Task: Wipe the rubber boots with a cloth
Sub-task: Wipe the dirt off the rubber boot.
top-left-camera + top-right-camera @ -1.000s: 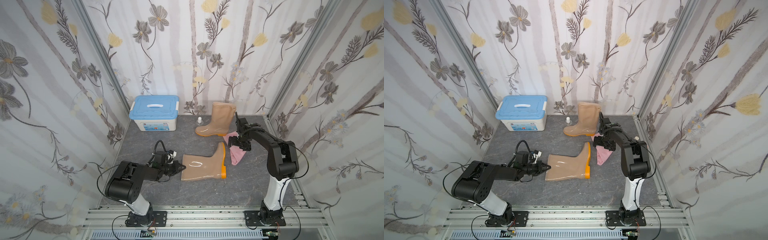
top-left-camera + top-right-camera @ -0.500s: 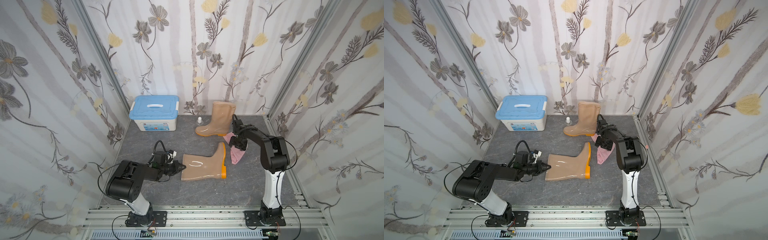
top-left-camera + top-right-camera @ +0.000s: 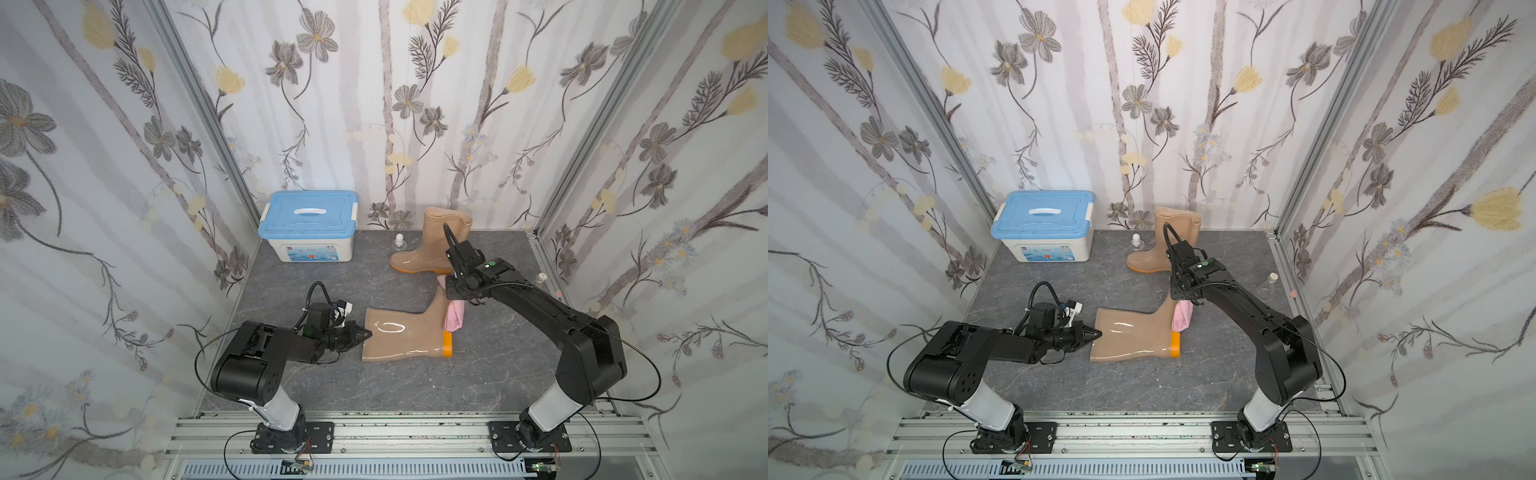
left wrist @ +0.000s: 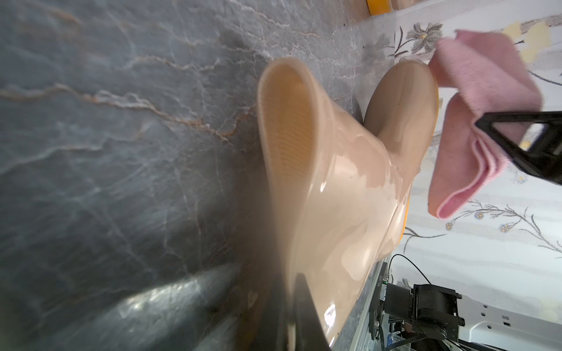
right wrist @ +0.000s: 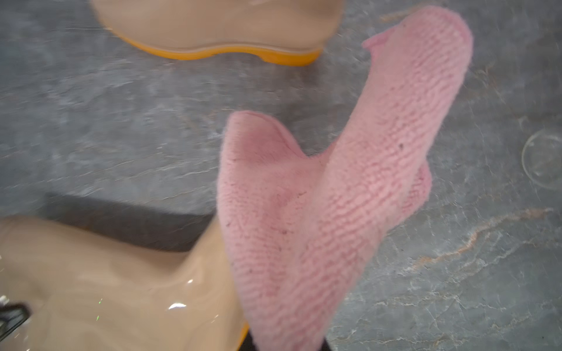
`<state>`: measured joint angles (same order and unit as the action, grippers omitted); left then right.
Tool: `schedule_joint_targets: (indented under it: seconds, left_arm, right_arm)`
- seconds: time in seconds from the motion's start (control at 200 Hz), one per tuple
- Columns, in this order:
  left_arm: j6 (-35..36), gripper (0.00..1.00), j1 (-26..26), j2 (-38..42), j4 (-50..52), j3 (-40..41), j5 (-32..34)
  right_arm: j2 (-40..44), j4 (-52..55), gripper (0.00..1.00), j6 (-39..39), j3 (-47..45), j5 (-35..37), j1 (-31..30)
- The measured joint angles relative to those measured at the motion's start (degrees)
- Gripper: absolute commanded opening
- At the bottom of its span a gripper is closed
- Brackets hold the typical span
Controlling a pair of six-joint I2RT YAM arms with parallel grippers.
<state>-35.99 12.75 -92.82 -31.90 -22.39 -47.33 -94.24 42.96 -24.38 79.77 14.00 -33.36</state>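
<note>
- The left hand [image 3: 360, 332] pinches the shaft rim of the lying boot [image 3: 403, 338].
- The right hand [image 3: 454, 300] grips the pink cloth [image 3: 455, 320], hanging beside that boot's sole.

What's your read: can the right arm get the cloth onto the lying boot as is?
Probably yes: right gripper is shut on the cloth, hanging by the lying boot, at its sole; nothing between.

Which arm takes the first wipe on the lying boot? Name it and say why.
Right. The right fingers are shut on the pink cloth, which hangs beside the orange sole of the lying boot. The left fingers are clamped on that boot's shaft rim, likely steadying it.
</note>
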Motion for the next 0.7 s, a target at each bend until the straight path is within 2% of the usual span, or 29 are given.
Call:
schedule_joint_targets:
  seconds: [0.17,0.365,0.575,0.635,0.699]
  left_arm:
    - [-0.22,0.00,0.07,0.20,-0.85,0.39,-0.04]
    - [-0.42,0.00,0.07,0.85,-1.31,0.85,-0.07]
    - [-0.44,0.00,0.15,1.42,-1.66,1.25,-0.04]
    - [-0.46,0.00,0.15,1.64,-1.70,1.42,-0.04]
    - [-0.48,0.00,0.15,1.90,-1.73,1.53,-0.07]
  right_arm:
    - [-3.37,-0.02,0.00,-0.63,3.63,1.46,-9.94]
    - [-20.79,-2.08,0.00,-1.11,17.75,-3.72,-18.03]
    - [-35.39,0.15,0.00,-0.87,30.93,-9.44,-20.68]
    - [-35.76,1.75,0.00,-0.87,30.53,-9.22,-20.48]
    - [-33.11,2.27,0.00,-0.92,25.92,-7.98,-19.76]
